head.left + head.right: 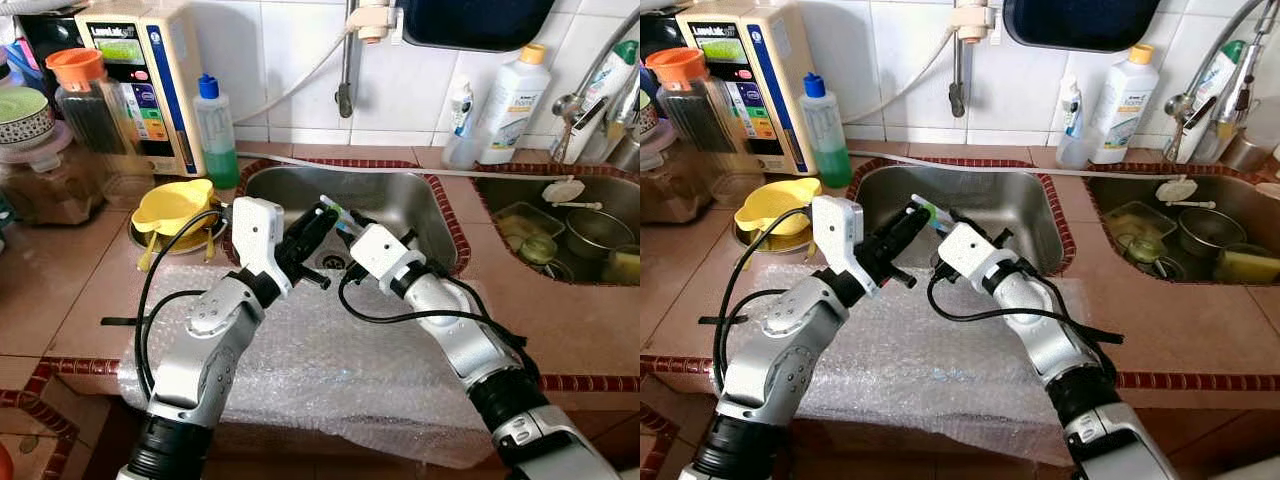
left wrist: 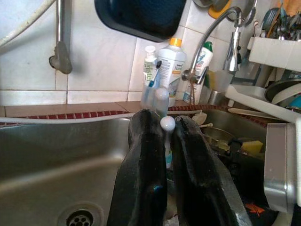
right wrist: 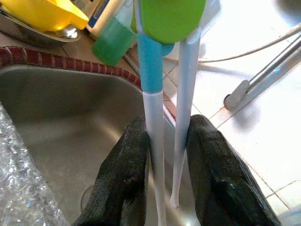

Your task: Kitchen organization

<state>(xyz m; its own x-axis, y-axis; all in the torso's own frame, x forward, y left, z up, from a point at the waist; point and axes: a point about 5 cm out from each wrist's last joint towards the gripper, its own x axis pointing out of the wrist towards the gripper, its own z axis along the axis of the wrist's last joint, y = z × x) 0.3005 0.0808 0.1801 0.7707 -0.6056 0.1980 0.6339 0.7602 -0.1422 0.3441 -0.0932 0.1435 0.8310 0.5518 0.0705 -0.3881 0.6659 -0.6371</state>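
Note:
Two slim chopsticks [image 3: 153, 117], one blue and white and one pale blue, share a green cap [image 3: 171, 19]. They are held in the air over the left sink basin [image 1: 400, 200]. My right gripper [image 3: 169, 128] is shut on both sticks, which stand side by side between its fingers [image 3: 127, 169]. My left gripper [image 2: 167, 136] comes from the other side and is shut on a white rounded stick end [image 2: 167, 123]. In the eye views the left gripper [image 1: 322, 222] and right gripper [image 1: 352, 222] meet tip to tip at the chopsticks [image 1: 334, 206].
Bubble wrap [image 1: 330, 370] covers the counter in front of the sink. A yellow bowl [image 1: 170, 205], a green soap bottle [image 1: 215, 130] and a water purifier [image 1: 140, 80] stand at the left. The right sink [image 1: 570, 230] holds dishes. Bottles [image 1: 510, 100] line the back ledge.

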